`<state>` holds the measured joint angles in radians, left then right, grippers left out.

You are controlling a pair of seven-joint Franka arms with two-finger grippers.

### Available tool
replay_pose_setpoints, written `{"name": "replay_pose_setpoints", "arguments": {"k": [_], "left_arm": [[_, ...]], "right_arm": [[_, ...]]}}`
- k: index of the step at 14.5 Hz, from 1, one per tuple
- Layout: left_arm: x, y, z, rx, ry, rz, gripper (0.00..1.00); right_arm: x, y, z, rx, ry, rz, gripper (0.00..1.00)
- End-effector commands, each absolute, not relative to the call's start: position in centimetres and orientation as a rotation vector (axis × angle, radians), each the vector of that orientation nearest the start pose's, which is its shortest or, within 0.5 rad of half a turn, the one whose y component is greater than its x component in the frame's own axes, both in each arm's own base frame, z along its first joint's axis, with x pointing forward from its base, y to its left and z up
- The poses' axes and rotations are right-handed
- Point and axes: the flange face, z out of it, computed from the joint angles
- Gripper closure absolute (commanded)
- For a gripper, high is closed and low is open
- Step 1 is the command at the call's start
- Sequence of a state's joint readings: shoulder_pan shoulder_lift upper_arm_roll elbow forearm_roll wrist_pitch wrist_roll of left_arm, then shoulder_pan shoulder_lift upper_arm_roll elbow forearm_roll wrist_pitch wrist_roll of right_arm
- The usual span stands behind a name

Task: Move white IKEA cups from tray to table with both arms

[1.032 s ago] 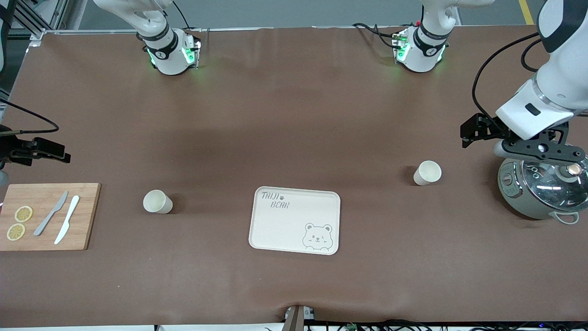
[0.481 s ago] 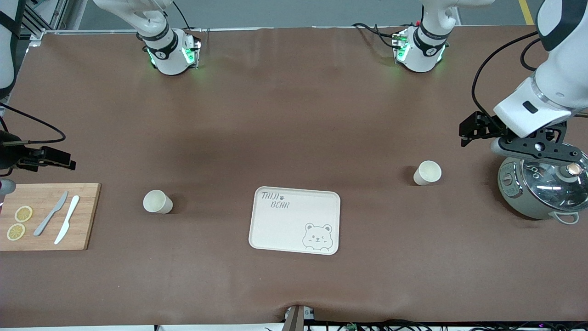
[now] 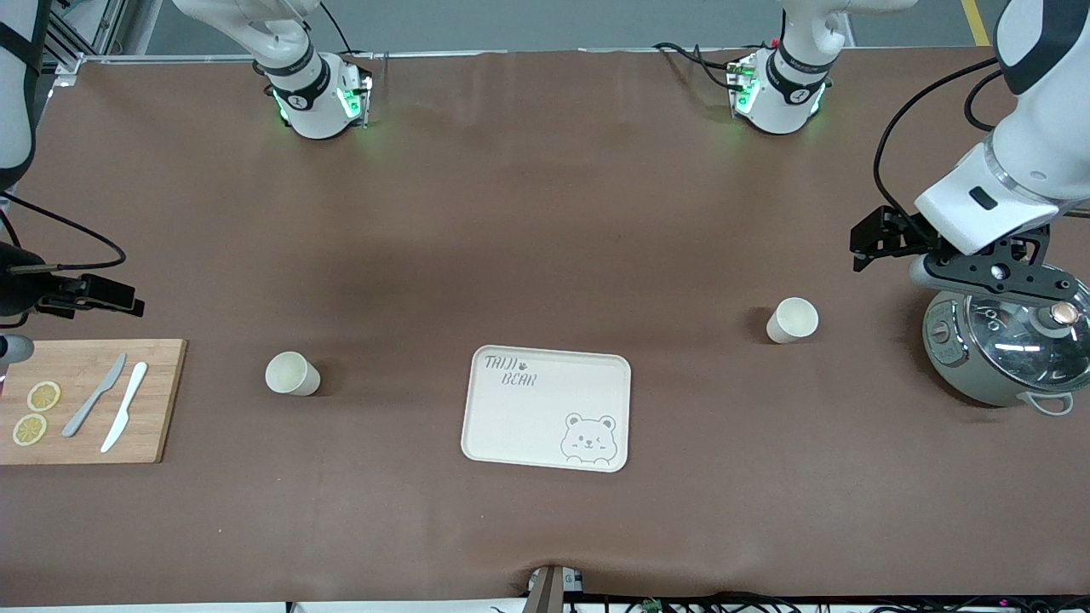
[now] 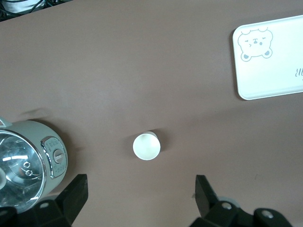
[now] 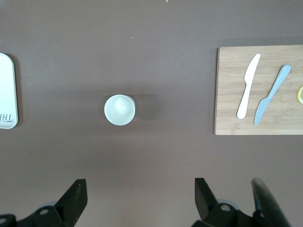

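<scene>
1. Brown counter (image 3: pixel 528 230) fills the front frame; both arm bases sit along the top edge.
2. Bear tray (image 3: pixel 546 408) lies low centre in the front frame, flat and bare.
3. First cup (image 3: pixel 292 374): lower left of the front frame, upright on the counter, between the cutting board (image 3: pixel 85 400) and the tray, apart from both. It shows mid-frame in the right wrist view (image 5: pixel 119 109), mouth up.
4. Second cup (image 3: pixel 792 320): right of centre in the front frame, upright on the counter, between the tray and the pot (image 3: pixel 1005 358). Centre of the left wrist view (image 4: pixel 146 146), touching nothing.
5. Left claw (image 3: pixel 996 277): right edge of the front frame, up in the air over the pot's glass lid. Fingers (image 4: pixel 75 196) spread wide at the bottom of its wrist view, holding nothing.
6. Right claw (image 3: pixel 4 345): left edge of the front frame, over the counter by the board's corner. Fingers (image 5: pixel 75 198) wide apart at the bottom of its wrist view, empty.
7. The board carries two knives (image 3: pixel 111 404) and lemon slices (image 3: pixel 36 412).
</scene>
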<state>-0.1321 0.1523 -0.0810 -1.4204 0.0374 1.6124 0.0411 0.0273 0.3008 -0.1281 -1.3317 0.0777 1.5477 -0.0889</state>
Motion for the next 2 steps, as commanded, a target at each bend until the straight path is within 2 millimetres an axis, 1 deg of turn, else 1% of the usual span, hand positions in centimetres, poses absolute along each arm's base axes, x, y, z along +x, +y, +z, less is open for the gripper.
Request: {"name": "replay_pose_setpoints", "arguments": {"k": [1, 2], "left_arm": [[59.42, -12.13, 61.68, -3.111, 0.394, -0.079, 0.0], [59.4, -12.22, 61.68, -3.111, 0.397, -0.079, 0.0]], "right_arm": [[63.37, -3.29, 55.71, -3.105, 0.072, 0.152, 0.0], [62.45, -3.18, 55.99, -3.101, 0.073, 0.216, 0.0]]}}
